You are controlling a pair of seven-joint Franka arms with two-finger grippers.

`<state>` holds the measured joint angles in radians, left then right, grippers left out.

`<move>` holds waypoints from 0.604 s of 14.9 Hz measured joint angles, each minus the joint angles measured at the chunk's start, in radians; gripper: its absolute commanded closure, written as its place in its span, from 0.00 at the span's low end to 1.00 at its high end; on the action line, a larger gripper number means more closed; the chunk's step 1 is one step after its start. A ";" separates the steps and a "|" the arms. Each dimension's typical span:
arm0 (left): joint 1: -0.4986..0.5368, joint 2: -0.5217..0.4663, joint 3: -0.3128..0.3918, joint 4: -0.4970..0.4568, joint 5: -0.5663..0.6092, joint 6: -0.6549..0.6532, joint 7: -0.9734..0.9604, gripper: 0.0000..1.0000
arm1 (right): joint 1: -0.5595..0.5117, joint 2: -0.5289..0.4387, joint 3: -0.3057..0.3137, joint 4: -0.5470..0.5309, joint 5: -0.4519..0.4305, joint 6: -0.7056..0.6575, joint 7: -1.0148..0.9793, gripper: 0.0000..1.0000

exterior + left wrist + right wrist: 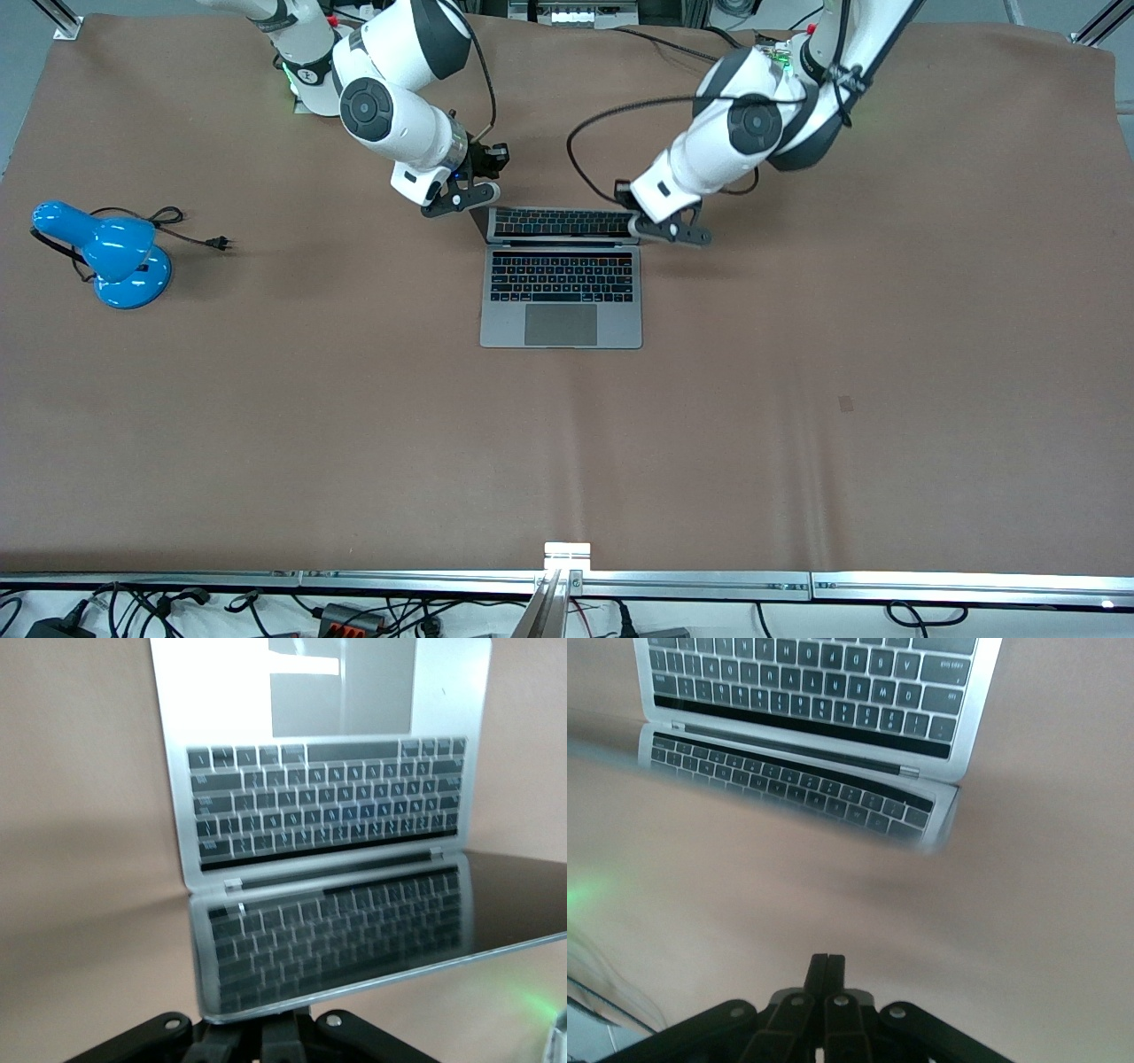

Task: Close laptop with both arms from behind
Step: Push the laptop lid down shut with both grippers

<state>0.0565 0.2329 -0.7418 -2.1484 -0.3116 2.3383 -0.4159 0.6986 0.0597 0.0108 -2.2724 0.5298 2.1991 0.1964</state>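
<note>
Both grippers sit at the open laptop's (562, 283) lid edge: left (671, 232) pinched closed touching it, right (461, 200) closed just beside.

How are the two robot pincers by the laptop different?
The left pincer sits at the top edge of the laptop screen, at a corner; the right pincer sits just off the screen's other corner, over bare table. The left wrist view has the screen right at its pincer; the right one shows it apart. Both are black bars with shut fingers.

obstacle: blue lamp (111, 257), well apart from laptop (562, 292) | brown table (797, 425) around laptop open
</note>
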 measured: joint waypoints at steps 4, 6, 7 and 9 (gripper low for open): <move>0.000 0.153 0.034 0.125 0.133 0.003 -0.054 1.00 | -0.001 0.021 -0.007 0.040 0.001 0.052 0.066 1.00; 0.000 0.221 0.048 0.182 0.179 0.004 -0.073 1.00 | -0.002 0.067 -0.013 0.082 0.001 0.077 0.083 1.00; 0.000 0.251 0.051 0.207 0.202 0.004 -0.078 1.00 | -0.004 0.100 -0.017 0.104 0.001 0.103 0.084 1.00; 0.000 0.299 0.052 0.242 0.238 0.004 -0.085 1.00 | -0.011 0.184 -0.026 0.158 0.001 0.152 0.084 1.00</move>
<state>0.0565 0.5320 -0.6893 -1.9062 -0.0736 2.3418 -0.5009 0.6878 0.2434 -0.0148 -2.1147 0.5308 2.3512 0.2804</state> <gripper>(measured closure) 0.991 0.991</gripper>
